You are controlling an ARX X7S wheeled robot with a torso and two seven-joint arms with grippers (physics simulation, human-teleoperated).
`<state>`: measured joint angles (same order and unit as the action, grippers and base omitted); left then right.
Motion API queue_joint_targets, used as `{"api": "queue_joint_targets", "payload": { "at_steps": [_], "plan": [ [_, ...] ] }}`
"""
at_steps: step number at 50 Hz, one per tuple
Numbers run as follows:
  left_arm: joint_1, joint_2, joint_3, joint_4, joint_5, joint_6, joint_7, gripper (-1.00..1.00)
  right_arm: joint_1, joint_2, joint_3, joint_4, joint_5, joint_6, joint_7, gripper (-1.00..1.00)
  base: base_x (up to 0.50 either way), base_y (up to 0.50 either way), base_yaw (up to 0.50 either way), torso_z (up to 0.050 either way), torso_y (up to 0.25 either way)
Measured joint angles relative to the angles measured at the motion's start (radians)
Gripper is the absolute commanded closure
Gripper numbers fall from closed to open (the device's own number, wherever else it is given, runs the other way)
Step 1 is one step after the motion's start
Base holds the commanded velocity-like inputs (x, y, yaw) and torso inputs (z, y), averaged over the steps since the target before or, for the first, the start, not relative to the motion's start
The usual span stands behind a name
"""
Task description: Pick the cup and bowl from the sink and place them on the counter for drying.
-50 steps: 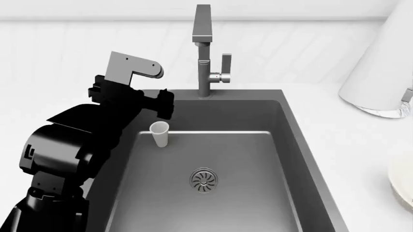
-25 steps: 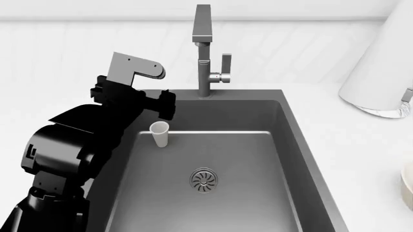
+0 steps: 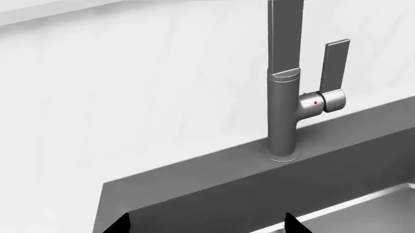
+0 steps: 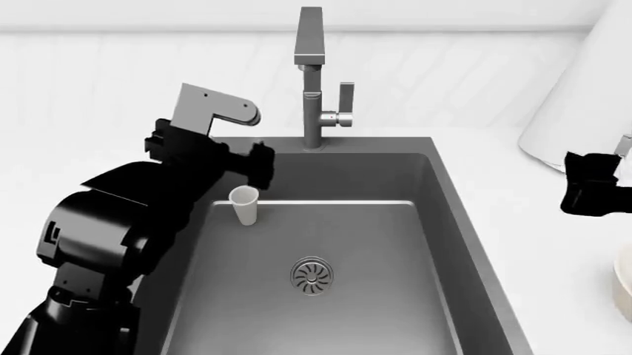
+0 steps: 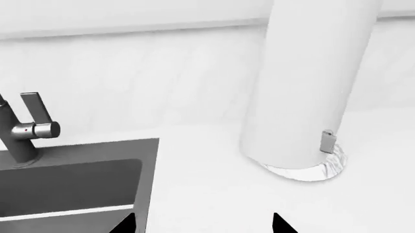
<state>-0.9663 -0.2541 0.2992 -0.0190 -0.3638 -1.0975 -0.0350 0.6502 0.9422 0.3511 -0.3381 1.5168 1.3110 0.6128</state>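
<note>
Upright in the dark grey matte rectangular sink (image 4: 395, 244), the small white tapered cup (image 4: 244, 204) stands near the back-left corner, well apart from the round metal drain (image 4: 312, 275). Just above it, the black left gripper (image 4: 259, 164) hovers with fingertips spread apart, holding nothing. At the right edge, the cream-white round bowl (image 4: 624, 288) rests on the smooth white counter (image 4: 563, 244), near the black right gripper (image 4: 590, 185), also spread and empty. Behind stand 1 tall grey faucet (image 4: 312, 81) and a large white paper-towel roll (image 5: 311, 82).

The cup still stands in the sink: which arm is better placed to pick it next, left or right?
Likely the left. The left gripper hangs just above the cup at the sink's back left corner, while the right gripper is over the counter.
</note>
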Motion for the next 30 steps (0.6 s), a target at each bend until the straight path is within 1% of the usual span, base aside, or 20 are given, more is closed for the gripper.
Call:
{"api": "queue_joint_targets", "payload": {
  "at_steps": [5, 10, 16, 23, 30],
  "plan": [
    [-0.005, 0.011, 0.001, 0.030, -0.012, -0.071, -0.019, -1.00, 0.132, -0.033, -0.132, 0.034, 0.023, 0.022, 0.025, -1.00, 0.00, 0.00, 0.00, 0.000, 0.000],
    [-0.014, 0.038, -0.006, 0.029, -0.027, -0.151, -0.038, -1.00, 0.227, -0.058, -0.222, 0.059, 0.029, 0.033, 0.035, -1.00, 0.00, 0.00, 0.00, 0.000, 0.000],
    [-0.046, 0.082, -0.005, -0.070, -0.022, -0.171, -0.058, -1.00, 0.306, -0.083, -0.295, 0.075, 0.029, 0.040, 0.038, -1.00, 0.00, 0.00, 0.00, 0.000, 0.000],
    [-0.088, 0.135, -0.008, -0.257, -0.001, -0.128, -0.081, -1.00, 0.363, -0.102, -0.349, 0.086, 0.022, 0.041, 0.032, -1.00, 0.00, 0.00, 0.00, 0.000, 0.000],
    [-0.126, 0.166, 0.008, -0.417, 0.029, -0.048, -0.097, -1.00, 0.385, -0.108, -0.378, 0.088, 0.014, 0.035, 0.022, -1.00, 0.00, 0.00, 0.00, 0.000, 0.000]
  ]
}}
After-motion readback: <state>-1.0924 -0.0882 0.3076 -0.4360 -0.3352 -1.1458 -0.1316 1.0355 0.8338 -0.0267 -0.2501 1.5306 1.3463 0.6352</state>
